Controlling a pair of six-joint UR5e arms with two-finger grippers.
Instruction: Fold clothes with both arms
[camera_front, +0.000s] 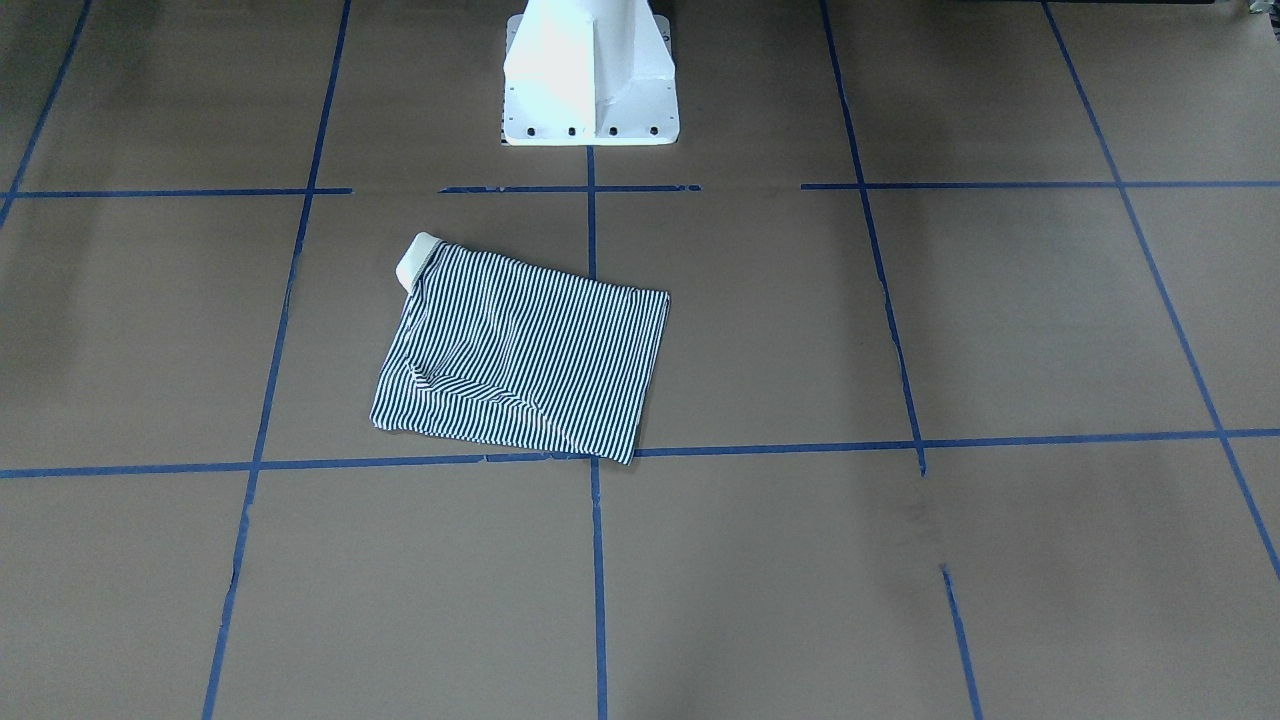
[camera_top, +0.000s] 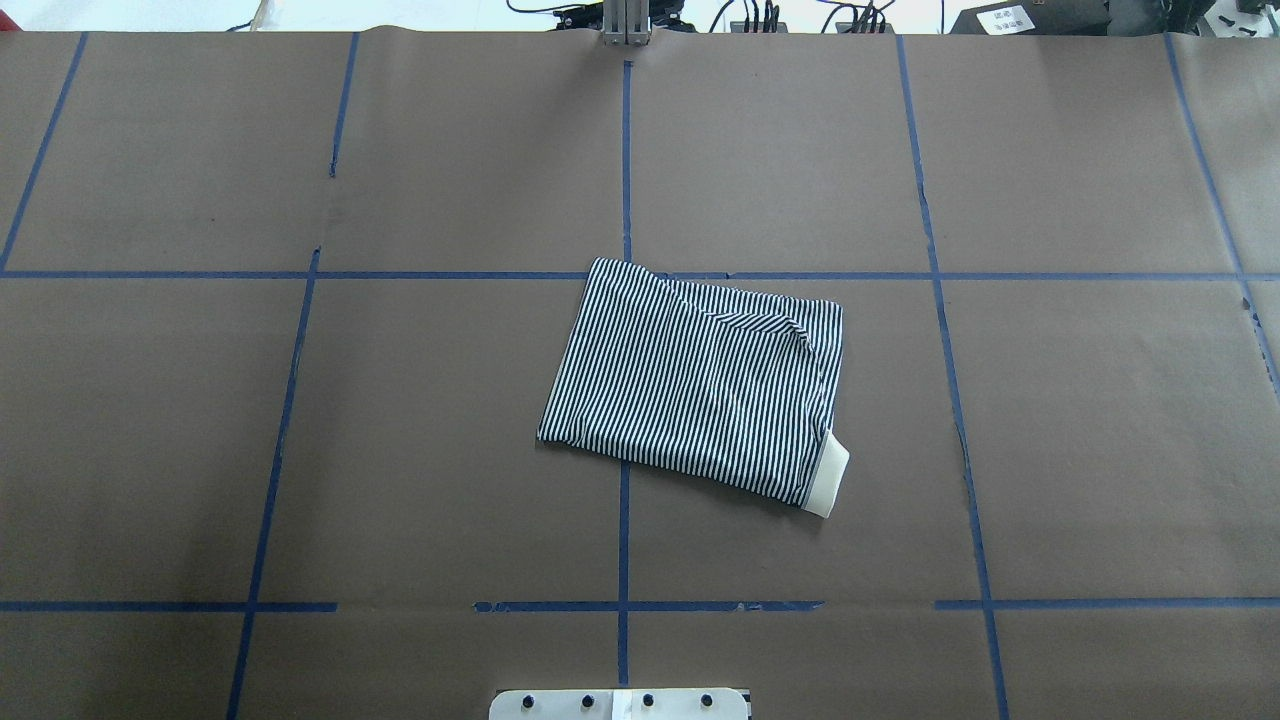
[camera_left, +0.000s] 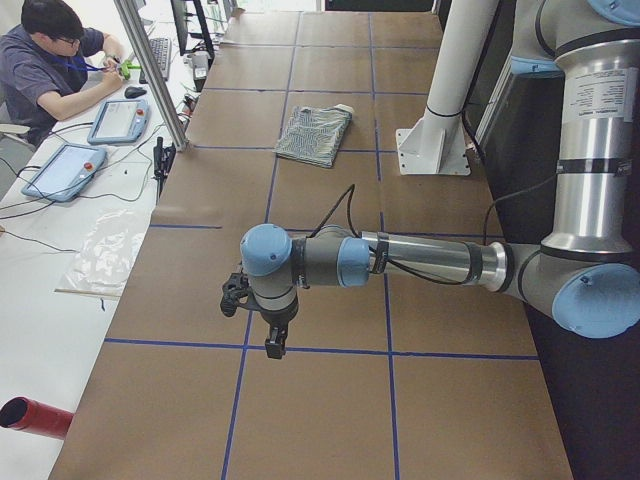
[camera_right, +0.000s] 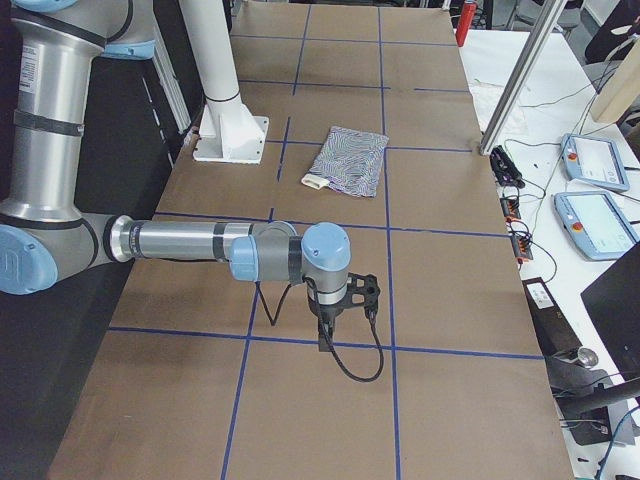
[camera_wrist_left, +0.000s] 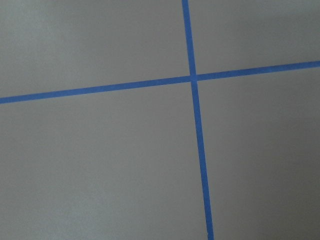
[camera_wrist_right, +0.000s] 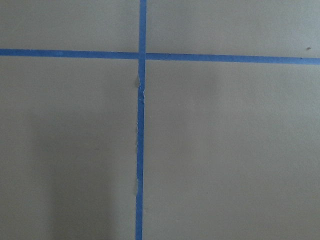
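In the exterior front-facing view, the polo shirt (camera_front: 520, 355) is seen folded into a rough rectangle and laid flat on the table (camera_front: 1000, 320), a short way out from the white pedestal (camera_front: 590, 75) and shifted towards the robot's right of it. The cream collar (camera_front: 418, 258) is shown at the corner nearest the pedestal. Blue tape lines (camera_front: 760, 448) are crossed by the shirt's far edge.

In the overhead exterior view, the shirt is found just beyond the pedestal's base plate, with the collar turned towards the pedestal side.

In the exterior left view, the left arm (camera_left: 420, 260) is stretched out low over the table, well apart from the pedestal, and the left end effector (camera_left: 274, 345) is pointed down at the paper. Its opening cannot be told, and nothing is seen held. A person (camera_left: 50, 60) is seated at a side desk beyond the pedestal.

In the exterior right view, the right arm (camera_right: 190, 243) is likewise extended well apart from the pedestal. The right end effector (camera_right: 328, 338) is hung over a tape line, its opening again not to be told.

In both wrist-mounted views, only brown paper and crossing tape are shown.
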